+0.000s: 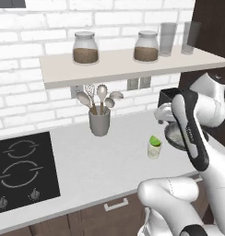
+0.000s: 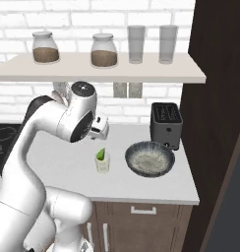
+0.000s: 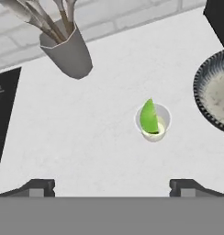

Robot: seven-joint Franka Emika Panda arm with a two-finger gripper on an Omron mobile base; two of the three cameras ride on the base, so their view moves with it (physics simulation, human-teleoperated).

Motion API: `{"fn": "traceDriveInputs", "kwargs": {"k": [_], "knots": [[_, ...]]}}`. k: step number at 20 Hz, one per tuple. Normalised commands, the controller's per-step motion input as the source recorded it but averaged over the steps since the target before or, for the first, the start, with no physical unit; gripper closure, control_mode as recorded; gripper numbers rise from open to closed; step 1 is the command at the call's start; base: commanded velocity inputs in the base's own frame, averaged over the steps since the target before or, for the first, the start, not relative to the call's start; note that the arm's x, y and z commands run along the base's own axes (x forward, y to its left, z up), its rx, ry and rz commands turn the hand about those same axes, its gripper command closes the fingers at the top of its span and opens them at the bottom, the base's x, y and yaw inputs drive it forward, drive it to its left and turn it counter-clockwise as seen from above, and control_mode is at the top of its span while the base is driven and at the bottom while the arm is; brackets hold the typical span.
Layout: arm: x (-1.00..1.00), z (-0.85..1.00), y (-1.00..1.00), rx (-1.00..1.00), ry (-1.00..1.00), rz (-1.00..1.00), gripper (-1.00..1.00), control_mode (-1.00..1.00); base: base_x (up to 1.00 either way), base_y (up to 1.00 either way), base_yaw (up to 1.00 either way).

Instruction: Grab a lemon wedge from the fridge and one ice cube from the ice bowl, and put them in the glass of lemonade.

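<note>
Got gripper (image 3: 111,186) hovering above glass of lemonade (image 3: 153,124), jaws spread wide, nothing in them. Lemon wedge (image 3: 148,117) sits in glass, ice bowl (image 3: 205,98) just beside.

Pale counter (image 1: 96,166), glass of lemonade (image 1: 154,148), ice bowl (image 2: 149,159), toaster (image 2: 166,125), utensil cup (image 1: 99,122), inset cooktop (image 1: 20,170)

The white arm (image 2: 53,123) arches up from its base and bends down at the wrist; the gripper (image 3: 112,186) hangs with jaws wide apart (nothing between them).
</note>
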Motion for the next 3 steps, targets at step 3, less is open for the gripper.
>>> {"fn": "traceDriveInputs", "kwargs": {"k": [3], "knots": [[-0.38,0.27,0.37,0.0,0.0,-0.04,-1.0,-1.0,0.0,0.0,0.0]]}}
